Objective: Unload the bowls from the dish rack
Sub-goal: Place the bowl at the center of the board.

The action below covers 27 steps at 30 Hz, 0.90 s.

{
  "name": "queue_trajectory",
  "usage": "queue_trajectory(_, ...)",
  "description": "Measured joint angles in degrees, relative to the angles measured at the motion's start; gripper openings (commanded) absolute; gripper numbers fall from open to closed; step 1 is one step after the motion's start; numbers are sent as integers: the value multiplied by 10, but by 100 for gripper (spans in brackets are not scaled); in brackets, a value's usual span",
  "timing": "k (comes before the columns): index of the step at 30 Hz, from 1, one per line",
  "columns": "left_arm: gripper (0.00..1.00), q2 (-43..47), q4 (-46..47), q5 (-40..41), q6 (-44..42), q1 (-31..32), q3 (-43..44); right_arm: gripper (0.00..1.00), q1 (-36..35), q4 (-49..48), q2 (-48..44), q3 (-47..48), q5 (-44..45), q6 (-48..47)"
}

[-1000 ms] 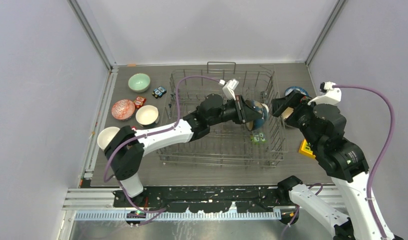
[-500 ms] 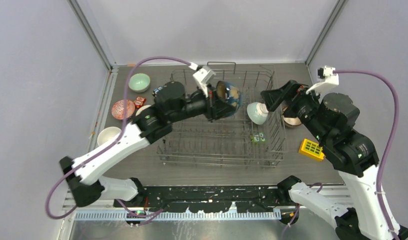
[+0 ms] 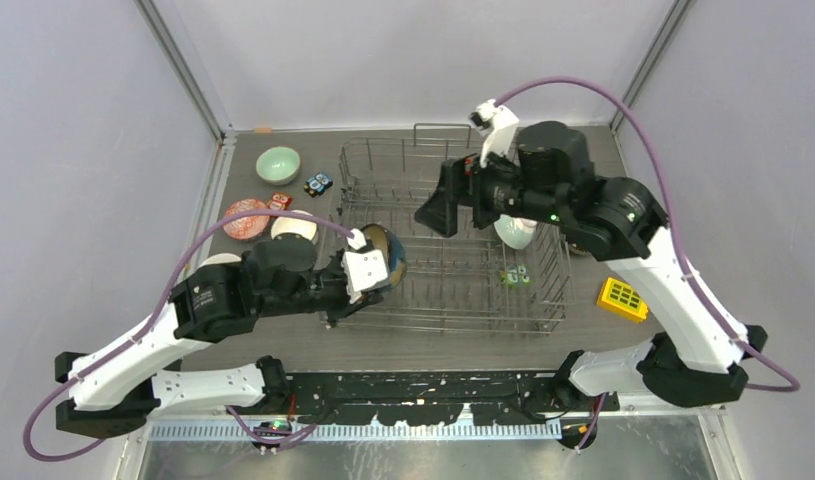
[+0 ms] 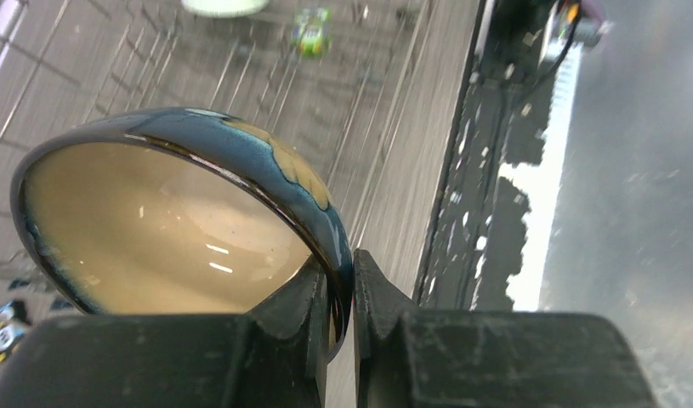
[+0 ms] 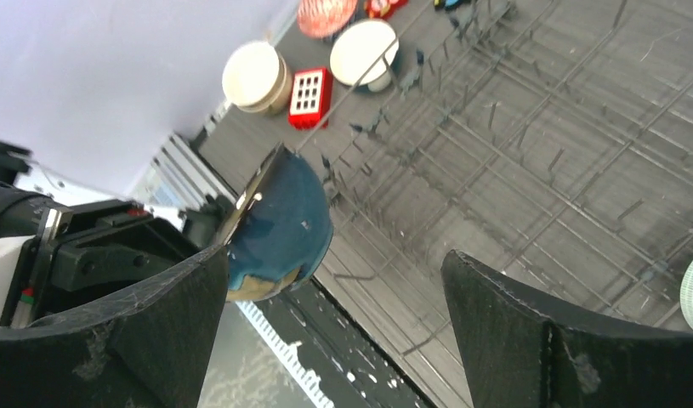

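My left gripper is shut on the rim of a dark blue bowl with a cream inside, held tilted over the front left corner of the dish rack. In the left wrist view its fingers pinch the bowl's wall. My right gripper hangs open and empty above the middle of the rack; its wrist view shows the blue bowl below, between wide-spread fingers. A white-teal bowl stands in the rack's right side.
Left of the rack sit a mint green bowl, a pink-red bowl, a white bowl and a tan bowl, with small blocks among them. A green owl figure lies in the rack. A yellow block lies to the right.
My left arm has drawn back with the dark blue bowl from over the rack's middle to its front left corner. My right arm has swung left and up over the rack, away from the white-teal bowl.
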<state>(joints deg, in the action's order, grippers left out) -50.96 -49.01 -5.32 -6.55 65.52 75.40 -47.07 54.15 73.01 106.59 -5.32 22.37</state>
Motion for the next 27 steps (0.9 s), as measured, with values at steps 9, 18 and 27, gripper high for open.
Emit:
queue_trajectory(9,0,-42,-98,113,-134,89,0,96,-41,101,58,42,25,-18)
queue_trajectory(18,0,-47,-123,151,-241,128,0,94,-61,123,77,45,17,-21)
queue_trajectory(27,0,-88,-160,161,-319,144,4,89,-94,143,130,49,47,-26)
